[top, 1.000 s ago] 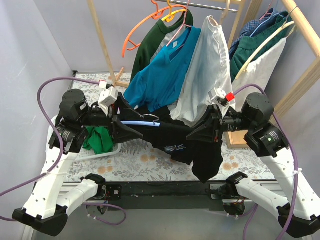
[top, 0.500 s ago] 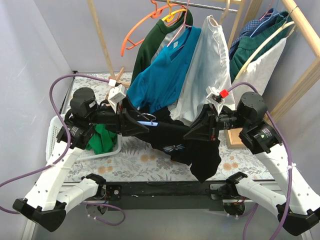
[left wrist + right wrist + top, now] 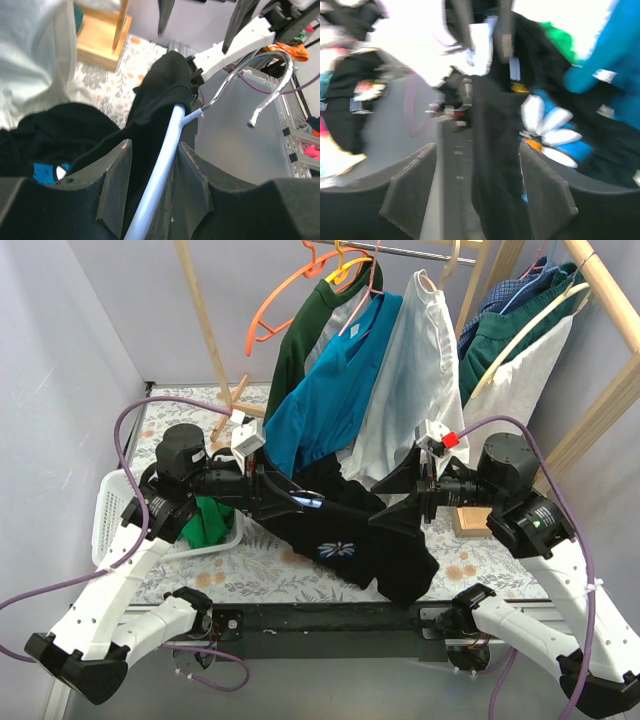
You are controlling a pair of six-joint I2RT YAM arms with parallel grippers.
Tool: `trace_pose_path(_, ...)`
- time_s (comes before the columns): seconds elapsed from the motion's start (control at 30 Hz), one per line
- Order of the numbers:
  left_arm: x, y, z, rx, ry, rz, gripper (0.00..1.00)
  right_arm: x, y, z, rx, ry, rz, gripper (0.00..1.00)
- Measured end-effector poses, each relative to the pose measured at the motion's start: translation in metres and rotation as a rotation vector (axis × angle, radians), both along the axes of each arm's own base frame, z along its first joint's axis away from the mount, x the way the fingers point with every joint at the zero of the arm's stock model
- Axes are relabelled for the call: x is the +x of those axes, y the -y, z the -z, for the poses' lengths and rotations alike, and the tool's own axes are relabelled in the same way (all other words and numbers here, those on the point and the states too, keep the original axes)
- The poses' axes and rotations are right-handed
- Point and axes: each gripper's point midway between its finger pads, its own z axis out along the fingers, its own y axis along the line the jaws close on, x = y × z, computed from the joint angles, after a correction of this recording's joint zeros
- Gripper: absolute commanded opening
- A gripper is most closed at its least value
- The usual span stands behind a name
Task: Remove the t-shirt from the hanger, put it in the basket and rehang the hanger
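angling inward, left gripper (image 3: 154, 156) pinching hanger (image 3: 171, 131)

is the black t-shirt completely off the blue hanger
No, the black t-shirt drapes over one arm of the pale blue hanger.

The crumpled black t-shirt (image 3: 360, 540) with a white flower sits on one arm of the light blue hanger (image 3: 159, 170).

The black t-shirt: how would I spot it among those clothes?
Below the clothes rail, over the flowery table, the black t-shirt hangs between the left arm and right arm. Unlike the teal top and white top behind, it bears a white daisy print.
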Motion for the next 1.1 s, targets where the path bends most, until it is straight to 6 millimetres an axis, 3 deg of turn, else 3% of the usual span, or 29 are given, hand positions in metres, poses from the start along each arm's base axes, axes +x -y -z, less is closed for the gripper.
trace_pose_path(0.13,0.001,-0.005,0.012,0.039,-0.021,-0.047,0.0,0.015,0.015,0.009,-0.052,0.061,0.167,0.82)
trace_pose_path(0.3,-0.006,-0.013,0.009,0.044,0.008,-0.081,0.0,0.022,0.035,0.019,-0.112,0.109,0.292,0.82)
trace_pose_path(0.93,0.005,-0.025,-0.007,0.054,0.043,-0.221,0.0,0.013,0.046,0.086,-0.28,0.054,0.254,0.82)
trace_pose_path(1.1,0.004,-0.026,-0.014,0.045,0.051,-0.225,0.0,0.028,0.052,0.106,-0.307,0.056,0.341,0.82)
